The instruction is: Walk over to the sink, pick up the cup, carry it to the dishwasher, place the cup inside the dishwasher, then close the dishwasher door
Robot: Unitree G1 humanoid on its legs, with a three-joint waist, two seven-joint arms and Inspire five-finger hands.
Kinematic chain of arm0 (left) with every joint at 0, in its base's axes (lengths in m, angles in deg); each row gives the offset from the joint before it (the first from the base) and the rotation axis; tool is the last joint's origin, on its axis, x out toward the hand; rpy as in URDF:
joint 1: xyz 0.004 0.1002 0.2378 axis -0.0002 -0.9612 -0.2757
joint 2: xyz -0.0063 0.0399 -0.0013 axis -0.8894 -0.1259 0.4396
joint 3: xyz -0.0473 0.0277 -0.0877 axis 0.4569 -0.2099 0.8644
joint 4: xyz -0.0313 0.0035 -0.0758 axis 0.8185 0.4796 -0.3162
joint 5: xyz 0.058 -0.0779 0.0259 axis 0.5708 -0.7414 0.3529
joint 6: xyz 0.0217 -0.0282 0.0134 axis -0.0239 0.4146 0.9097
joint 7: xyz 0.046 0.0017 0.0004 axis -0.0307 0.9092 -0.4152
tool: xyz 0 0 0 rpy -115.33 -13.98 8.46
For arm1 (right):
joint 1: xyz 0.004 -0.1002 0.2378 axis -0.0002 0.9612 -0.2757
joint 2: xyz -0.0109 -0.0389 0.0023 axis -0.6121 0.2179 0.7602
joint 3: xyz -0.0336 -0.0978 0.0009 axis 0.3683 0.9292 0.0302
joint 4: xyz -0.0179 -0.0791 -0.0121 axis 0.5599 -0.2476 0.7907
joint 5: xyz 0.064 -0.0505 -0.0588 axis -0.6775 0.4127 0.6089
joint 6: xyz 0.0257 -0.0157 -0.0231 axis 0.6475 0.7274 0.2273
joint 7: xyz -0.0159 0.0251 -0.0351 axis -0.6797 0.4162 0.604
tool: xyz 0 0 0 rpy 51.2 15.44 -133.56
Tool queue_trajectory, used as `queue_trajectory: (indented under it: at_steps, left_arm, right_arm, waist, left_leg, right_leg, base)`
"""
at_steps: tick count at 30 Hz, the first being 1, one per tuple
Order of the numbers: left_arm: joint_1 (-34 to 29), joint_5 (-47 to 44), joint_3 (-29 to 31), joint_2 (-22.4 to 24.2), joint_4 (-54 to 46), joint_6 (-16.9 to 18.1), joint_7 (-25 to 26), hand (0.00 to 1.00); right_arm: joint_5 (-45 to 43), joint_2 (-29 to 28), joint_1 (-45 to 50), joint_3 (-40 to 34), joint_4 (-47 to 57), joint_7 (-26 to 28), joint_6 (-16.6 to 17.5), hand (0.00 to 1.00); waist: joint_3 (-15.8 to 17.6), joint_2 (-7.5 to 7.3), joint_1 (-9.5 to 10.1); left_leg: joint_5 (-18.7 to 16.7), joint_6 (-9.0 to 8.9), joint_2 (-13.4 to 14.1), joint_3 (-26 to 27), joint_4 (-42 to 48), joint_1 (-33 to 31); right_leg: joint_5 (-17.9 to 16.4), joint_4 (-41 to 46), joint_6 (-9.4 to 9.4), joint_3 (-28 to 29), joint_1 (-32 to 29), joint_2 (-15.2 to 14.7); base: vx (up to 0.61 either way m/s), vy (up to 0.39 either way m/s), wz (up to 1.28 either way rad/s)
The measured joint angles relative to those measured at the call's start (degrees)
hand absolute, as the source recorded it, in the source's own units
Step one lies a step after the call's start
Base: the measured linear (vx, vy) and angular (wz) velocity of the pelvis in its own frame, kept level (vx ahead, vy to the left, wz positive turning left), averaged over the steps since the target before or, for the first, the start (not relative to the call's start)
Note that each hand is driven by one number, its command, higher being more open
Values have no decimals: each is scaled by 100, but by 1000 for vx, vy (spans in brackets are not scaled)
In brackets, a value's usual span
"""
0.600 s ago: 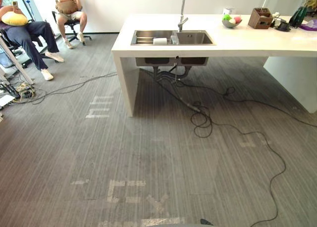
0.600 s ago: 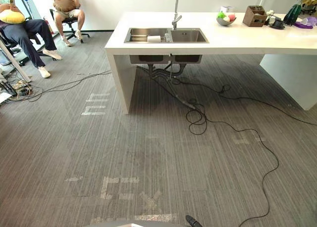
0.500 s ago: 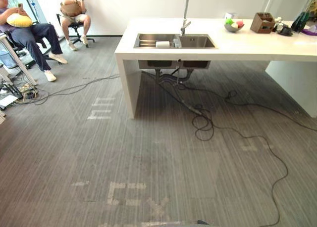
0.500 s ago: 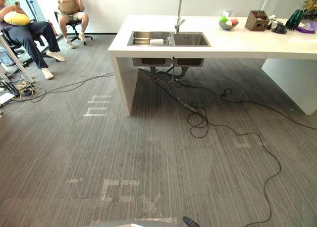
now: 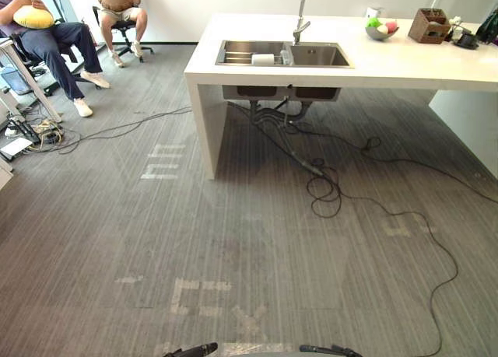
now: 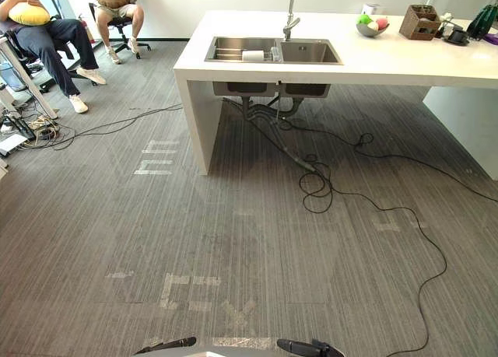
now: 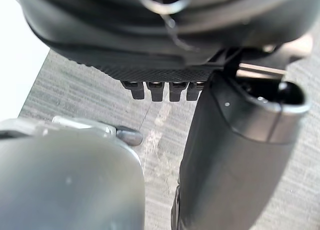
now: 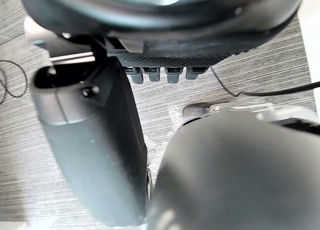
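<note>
Cup: taken to be the small white item (image 5: 263, 59) lying in the left basin of the sink (image 5: 233, 62), close to the divider; at this range its form cannot be confirmed, and a clear item (image 5: 285, 57) just beside it could equally be the one meant. Faucet (image 5: 299, 26): upright behind the divider. Counter (image 5: 405, 61): white, the sink set near its left end; a fruit bowl (image 5: 380, 30) and a wooden box (image 5: 433, 24) stand further along to the right. Cable coil (image 5: 324, 195): black, on the carpet in front of the sink, trailing off toward the right. Tape marks (image 5: 162, 162): pale, on the carpet to the left of the counter's leg. Two seated persons (image 5: 54, 30): far left, well apart from the counter. Left hand (image 7: 160, 72) and right hand (image 8: 165, 60): each held in front of the robot, fingers relaxed, nothing held. Step, as judged: approach to the sink, pickup not yet begun. Hazards, as judged: a foot catching the cable coil on a straight line to the basin; a stance too far to the left, which would meet the counter's leg; a reach for the wrong one of the two small items.
</note>
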Motion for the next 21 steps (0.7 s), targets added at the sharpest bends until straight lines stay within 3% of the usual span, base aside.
queue_trajectory:
  at_steps: [7,14,16,17,18,20,21]
  left_arm:
    - [-89,-280,7,25,117,343,42,100]
    - [-147,-491,55,8,114,269,-259,100]
    - [-143,-492,55,-4,112,253,-334,100]
    - [-143,-495,54,-30,106,242,-406,100]
    - [-145,-494,52,-55,104,239,-436,100]
    - [-163,-515,39,-123,88,243,-510,100]
    - [-157,-523,39,-130,74,253,-515,100]
  right_arm:
    - [-620,-20,8,65,-108,28,369,100]
    - [-751,-73,7,71,-110,-23,679,100]
    - [-872,-78,10,62,-102,-48,720,100]
    - [-912,-87,29,59,-95,-112,769,100]
    - [-915,-102,42,59,-91,-135,781,100]
    - [-1072,-165,131,56,24,-198,828,100]
    - [-1103,-157,118,56,38,-202,843,100]
  waist:
    - [13,-15,1]
    - [68,-38,39]
    - [140,-38,33]
    - [185,-72,32]
    - [192,-110,32]
    - [280,-244,61]
    - [323,-255,81]
  left_leg:
    - [31,29,-31,-162,-2,40]
    - [67,73,-72,-240,-4,159]
    - [50,57,-86,-258,-4,243]
    - [-38,155,-142,-270,-1,317]
    - [-57,182,-181,-269,3,335]
    - [-172,350,-390,-272,76,367]
    - [-194,388,-433,-266,81,385]
  right_leg:
    - [-22,3,33,-155,99,-30]
    - [-75,133,75,-185,186,-85]
    - [-292,503,107,-206,104,-137]
    - [-708,1206,199,-251,-137,-270]
    - [-889,1510,283,-283,-252,-363]
    - [-1398,2694,733,-334,-659,-766]
    - [-1393,3091,718,-273,-831,-842]
  base:
    - [-37,-5,12]
    - [-60,2,5]
    - [-63,8,8]
    - [-54,18,18]
    - [-39,37,34]
    - [-2,57,28]
    - [18,64,8]
